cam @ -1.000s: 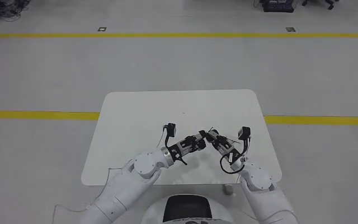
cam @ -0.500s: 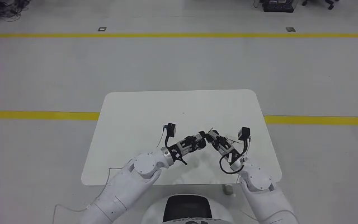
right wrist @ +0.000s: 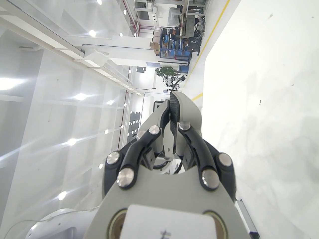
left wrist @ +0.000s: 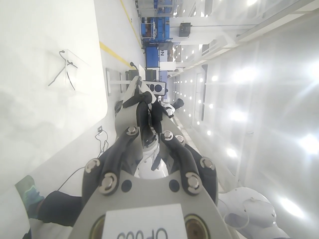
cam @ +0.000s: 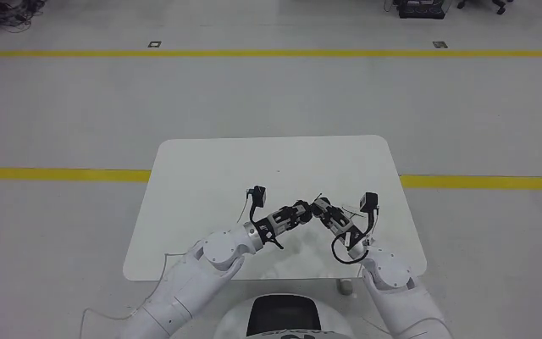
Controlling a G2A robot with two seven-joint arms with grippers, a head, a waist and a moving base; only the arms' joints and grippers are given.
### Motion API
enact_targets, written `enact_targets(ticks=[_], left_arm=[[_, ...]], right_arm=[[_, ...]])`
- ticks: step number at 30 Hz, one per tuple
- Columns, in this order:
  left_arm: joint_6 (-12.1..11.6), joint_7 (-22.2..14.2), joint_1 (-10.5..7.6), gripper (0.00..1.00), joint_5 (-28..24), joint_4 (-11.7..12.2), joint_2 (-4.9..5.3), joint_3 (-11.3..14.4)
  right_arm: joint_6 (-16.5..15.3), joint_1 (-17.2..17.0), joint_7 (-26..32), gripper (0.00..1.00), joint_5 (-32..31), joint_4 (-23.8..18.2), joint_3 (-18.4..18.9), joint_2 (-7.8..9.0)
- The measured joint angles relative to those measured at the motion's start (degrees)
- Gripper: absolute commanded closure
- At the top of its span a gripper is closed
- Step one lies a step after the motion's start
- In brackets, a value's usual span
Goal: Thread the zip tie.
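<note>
My two grippers meet tip to tip above the near middle of the white table. The left gripper is shut on a thin black zip tie. A short curved end of the tie sticks out past that gripper's fingertips. The right gripper is also shut. A short black piece of tie with a small head pokes out beyond this gripper's pads. The stretch of tie between the two grippers is hidden, so I cannot tell whether it is threaded.
A few thin black strips lie on the table farther out, beside a faint clear rectangle. The table's far half and left side are bare white. Yellow floor lines run beyond the table edges.
The right gripper has hardly moved. The left one has closed from about half open, the right one stays shut and the tips stay together.
</note>
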Motion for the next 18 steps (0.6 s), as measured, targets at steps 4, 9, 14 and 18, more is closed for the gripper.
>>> enact_targets(ticks=[4,9,14,18], left_arm=[[0.2,0.1,-0.13,0.93,0.2,0.2,-0.01,0.1],[0.5,0.4,-0.24,0.92,0.4,0.4,-0.03,0.3],[0.7,0.5,-0.33,0.92,0.4,0.5,-0.05,0.4],[0.8,0.5,-0.42,0.96,0.4,0.6,-0.06,0.5]], right_arm=[[0.0,-0.1,0.1,1.0,0.2,-0.3,0.0,0.09],[0.0,-0.2,0.1,1.0,0.5,-0.5,0.1,0.18],[0.0,-0.2,0.2,1.0,0.2,-0.6,-0.1,0.27],[0.0,-0.1,0.3,1.0,0.1,-0.5,-0.3,0.33]])
